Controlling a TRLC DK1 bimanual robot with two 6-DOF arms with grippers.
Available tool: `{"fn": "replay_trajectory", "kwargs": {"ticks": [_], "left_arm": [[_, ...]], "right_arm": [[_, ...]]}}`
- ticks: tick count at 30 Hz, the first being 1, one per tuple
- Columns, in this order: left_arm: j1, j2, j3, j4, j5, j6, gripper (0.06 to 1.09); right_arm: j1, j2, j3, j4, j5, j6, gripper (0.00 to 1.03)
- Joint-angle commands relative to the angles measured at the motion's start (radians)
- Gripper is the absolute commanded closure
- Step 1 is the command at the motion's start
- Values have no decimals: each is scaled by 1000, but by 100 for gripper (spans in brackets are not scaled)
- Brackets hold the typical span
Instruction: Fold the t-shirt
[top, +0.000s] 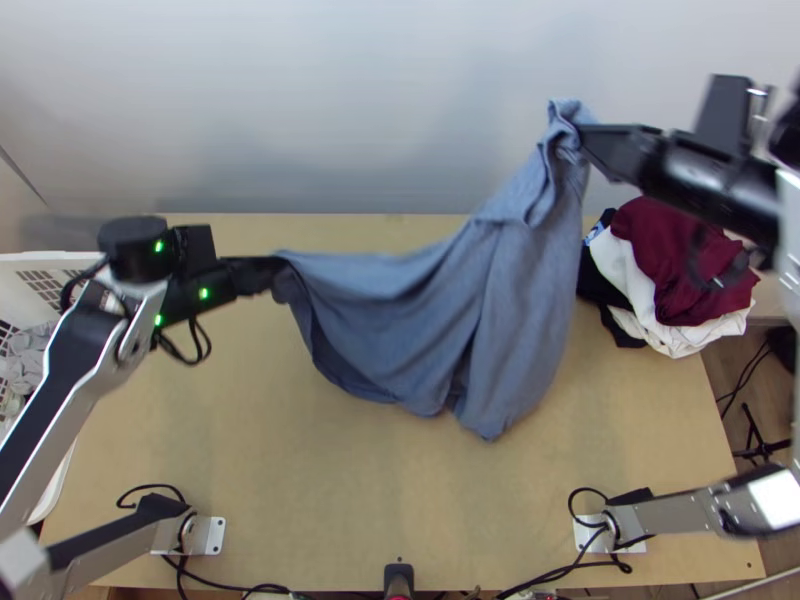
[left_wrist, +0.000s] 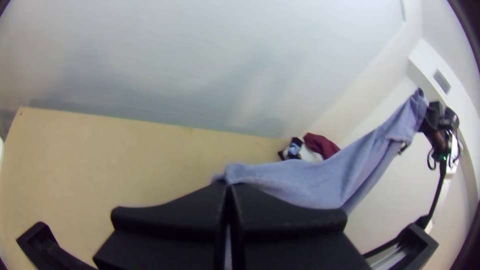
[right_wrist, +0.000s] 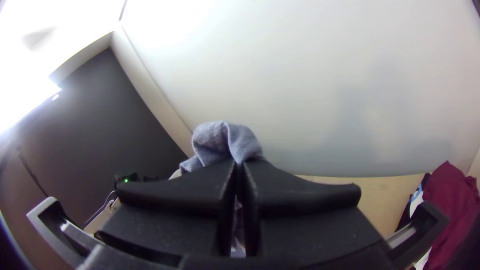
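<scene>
Here my left claw (left_wrist: 229, 186) and right claw (right_wrist: 239, 163) pinch the t-shirt (top: 520, 300), likely light and limp, best gripped at both shoulders!

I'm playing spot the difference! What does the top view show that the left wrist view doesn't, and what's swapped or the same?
Top view's extras: the left base plate and right base plate.
Left wrist view's extras: a small grey rectangle on a white surface.
Both: the blue shirt, hanging between the left gripper and right gripper, and dark red cloth.
</scene>
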Motion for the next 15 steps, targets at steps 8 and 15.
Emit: {"fn": "replay_trajectory", "kwargs": {"ticks": [8, 15], "left_arm": [[238, 341, -31, 11, 34, -28, 10], [135, 272, -129, -6, 34, -10, 11]], "right_arm": [[-103, 164, -128, 131, 58, 31, 100], [-23, 112, -265, 132, 66, 4, 100]]}}
